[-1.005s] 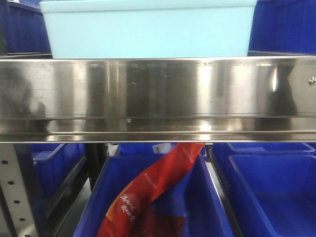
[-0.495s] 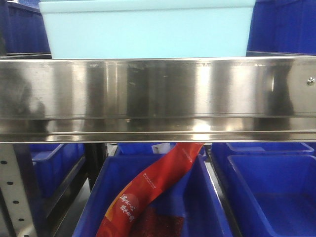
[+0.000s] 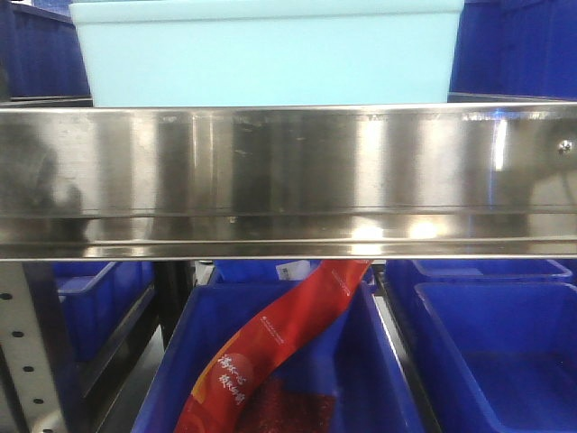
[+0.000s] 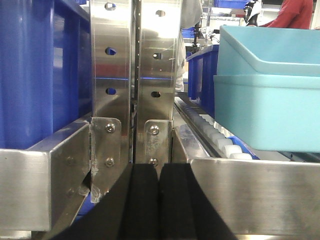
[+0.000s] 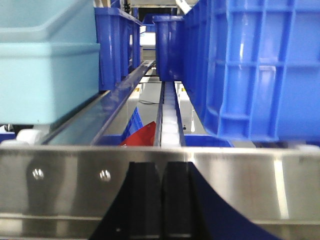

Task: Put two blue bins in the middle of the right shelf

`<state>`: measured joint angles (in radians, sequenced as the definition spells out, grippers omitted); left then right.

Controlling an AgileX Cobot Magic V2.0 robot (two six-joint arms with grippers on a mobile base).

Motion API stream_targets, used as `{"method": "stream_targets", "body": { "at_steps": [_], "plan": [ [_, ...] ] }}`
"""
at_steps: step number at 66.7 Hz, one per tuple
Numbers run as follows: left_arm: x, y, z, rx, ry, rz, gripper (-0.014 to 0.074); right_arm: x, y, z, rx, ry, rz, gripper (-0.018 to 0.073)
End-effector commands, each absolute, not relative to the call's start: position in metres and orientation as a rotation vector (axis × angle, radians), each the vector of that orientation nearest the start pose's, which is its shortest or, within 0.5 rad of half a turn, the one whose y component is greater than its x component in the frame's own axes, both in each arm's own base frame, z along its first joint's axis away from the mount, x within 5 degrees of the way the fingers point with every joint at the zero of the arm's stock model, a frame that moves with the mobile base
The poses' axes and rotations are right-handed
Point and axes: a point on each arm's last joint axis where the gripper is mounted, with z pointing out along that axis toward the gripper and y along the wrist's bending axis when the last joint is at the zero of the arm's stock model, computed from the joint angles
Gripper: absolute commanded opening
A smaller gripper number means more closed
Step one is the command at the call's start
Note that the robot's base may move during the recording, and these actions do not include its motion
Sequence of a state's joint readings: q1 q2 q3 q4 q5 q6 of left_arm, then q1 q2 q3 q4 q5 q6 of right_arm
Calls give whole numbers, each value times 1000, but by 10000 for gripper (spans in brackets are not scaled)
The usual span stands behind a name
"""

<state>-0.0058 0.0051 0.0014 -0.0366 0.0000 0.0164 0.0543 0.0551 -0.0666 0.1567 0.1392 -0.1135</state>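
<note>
Two pale blue bins, nested one in the other, stand on the right shelf middle (image 3: 288, 171), a steel tier with a broad shiny front rail and a screw head (image 3: 565, 145). The front view shows them as one pale blue bin (image 3: 266, 54) right behind the rail. In the left wrist view the inner bin (image 4: 272, 45) rises out of the outer bin (image 4: 265, 110) on white rollers. My left gripper (image 4: 160, 167) is shut and empty, low in front of the rack uprights. My right gripper (image 5: 162, 166) is shut and empty before the rail, with the pale bin (image 5: 47, 75) to its left.
Dark blue bins (image 3: 491, 352) fill the tier below, and one (image 3: 379, 370) holds a red bag (image 3: 270, 352). More dark blue bins (image 5: 250, 65) stand to the right of the pale ones. Perforated steel uprights (image 4: 132, 75) rise left of the shelf. A white roller track (image 5: 170, 117) runs back.
The front view has drifted slightly, so the pale bin and the screw head sit a few pixels further left. Nothing was taken hold of or let go.
</note>
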Motion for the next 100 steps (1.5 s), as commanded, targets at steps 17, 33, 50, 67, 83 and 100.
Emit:
{"method": "stream_targets", "body": {
  "at_steps": [17, 33, 50, 67, 83, 100],
  "plan": [
    [56, 0, 215, -15, 1464, -20, -111, 56, 3, 205, -15, 1571, 54, -162],
    [56, 0, 215, -15, 1464, -20, -111, 56, 3, 205, -15, 1571, 51, -162],
    [56, 0, 215, -15, 1464, -20, -111, 56, 3, 205, -15, 1571, 51, -162],
    [56, 0, 215, -15, 1464, -20, -111, 56, 3, 205, -15, 1571, 51, -162],
    [56, 0, 215, -15, 1464, -20, -111, 56, 3, 205, -15, 1571, 51, -162],
    [56, 0, 215, -15, 1464, -20, -111, 56, 3, 205, -15, 1571, 51, -162]
  ]
}}
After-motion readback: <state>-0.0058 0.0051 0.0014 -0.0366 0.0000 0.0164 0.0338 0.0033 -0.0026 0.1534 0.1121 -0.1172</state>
